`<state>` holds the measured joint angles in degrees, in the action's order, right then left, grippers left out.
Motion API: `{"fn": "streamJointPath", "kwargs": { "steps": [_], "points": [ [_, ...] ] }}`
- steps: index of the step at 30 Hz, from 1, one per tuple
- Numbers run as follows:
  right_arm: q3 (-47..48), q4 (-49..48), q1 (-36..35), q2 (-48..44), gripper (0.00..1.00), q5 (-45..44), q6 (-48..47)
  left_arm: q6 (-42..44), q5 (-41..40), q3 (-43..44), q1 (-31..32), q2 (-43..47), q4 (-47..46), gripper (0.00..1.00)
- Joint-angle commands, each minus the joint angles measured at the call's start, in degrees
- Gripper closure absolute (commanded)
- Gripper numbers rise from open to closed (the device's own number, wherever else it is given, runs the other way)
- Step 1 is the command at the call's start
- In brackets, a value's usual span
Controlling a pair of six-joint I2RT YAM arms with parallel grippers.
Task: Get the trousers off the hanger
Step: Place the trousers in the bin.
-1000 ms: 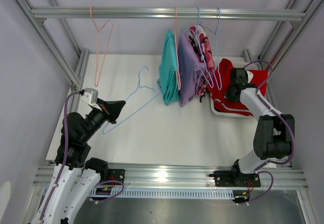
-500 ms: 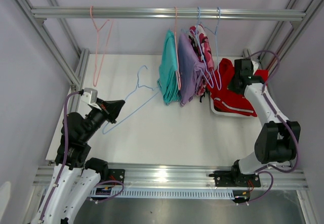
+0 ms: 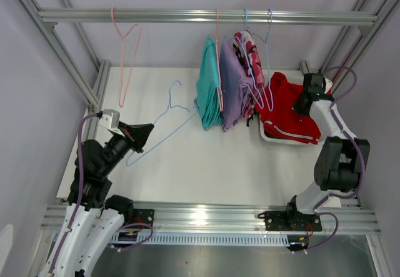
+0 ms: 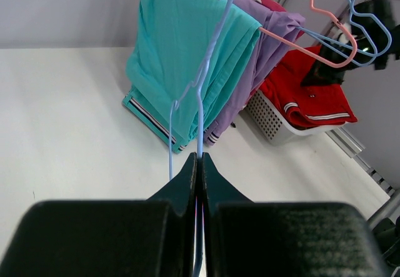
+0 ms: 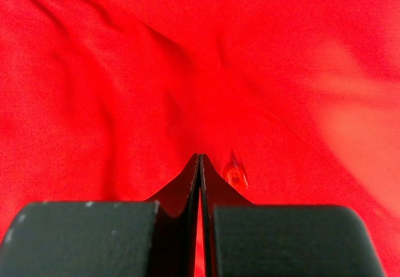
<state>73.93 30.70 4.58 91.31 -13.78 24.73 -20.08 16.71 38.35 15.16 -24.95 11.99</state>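
My left gripper (image 3: pixel 150 129) (image 4: pixel 200 156) is shut on the wire of an empty blue hanger (image 3: pixel 169 117) (image 4: pixel 200 102) over the table's left side. Teal trousers (image 3: pixel 208 92) (image 4: pixel 187 52), lilac trousers (image 3: pixel 232 95) (image 4: pixel 269 45) and pink camouflage trousers (image 3: pixel 250 52) hang from hangers on the rail (image 3: pixel 187 16). Red trousers (image 3: pixel 284 111) (image 4: pixel 306 95) (image 5: pixel 125 70) lie in a white basket (image 3: pixel 275 138). My right gripper (image 3: pixel 300 107) (image 5: pixel 200 156) is over them, jaws shut with nothing between them. The mustard-brown trousers are out of view.
An empty pink hanger (image 3: pixel 125 45) hangs at the rail's left end. Empty blue hangers (image 3: pixel 265 58) hang at its right, above the basket. Frame posts stand at both sides of the white table (image 3: pixel 187 164).
My right gripper has moved back and to the right over the basket. The left arm and its hanger have not moved.
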Motion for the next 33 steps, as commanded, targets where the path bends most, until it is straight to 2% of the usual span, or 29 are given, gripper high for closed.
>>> {"fn": "streamJointPath", "kwargs": {
  "steps": [1, 3, 6, 17, 20, 24, 30, 32, 33],
  "points": [
    [-3.0, -3.9, 0.2, 7.6, 1.0, 3.6, -0.2, -0.8, -0.3, 2.0, 0.3, 0.7, -1.9, 0.99],
    [-3.9, -4.4, 0.0, 9.9, 1.0, 4.1, 0.5, -0.7, -0.4, 2.0, 0.3, 0.5, -1.9, 0.99],
    [-6.0, -5.7, -0.1, 8.8, 1.0, 3.6, 1.4, -0.6, -0.4, 2.1, 0.3, 0.4, -1.9, 1.0],
    [-6.1, 0.6, -4.4, -4.1, 1.0, -3.3, 2.2, 0.0, -1.8, 1.6, 0.4, 2.5, -1.9, 1.0],
    [-6.5, 2.2, -9.3, -9.5, 1.0, -5.7, 3.0, 0.9, -4.4, 2.5, 0.6, 3.1, -1.2, 1.0],
    [-11.6, 1.2, -15.9, -15.7, 0.99, -7.7, 4.6, 2.1, -8.5, 5.5, 0.8, 2.6, 0.3, 1.0],
    [-16.4, 1.0, -23.9, -23.5, 0.98, -8.2, 7.7, 1.4, -12.7, 11.4, 0.7, -1.0, 2.8, 1.0],
    [-18.6, 1.1, -29.7, -28.0, 0.95, -8.5, 9.2, 1.0, -13.7, 13.0, 0.8, -2.5, 1.9, 1.0],
    [-19.3, 1.5, -29.7, -28.0, 0.94, -9.1, 9.8, 1.0, -14.2, 13.4, 0.8, -3.0, 1.5, 0.99]
  ]
}}
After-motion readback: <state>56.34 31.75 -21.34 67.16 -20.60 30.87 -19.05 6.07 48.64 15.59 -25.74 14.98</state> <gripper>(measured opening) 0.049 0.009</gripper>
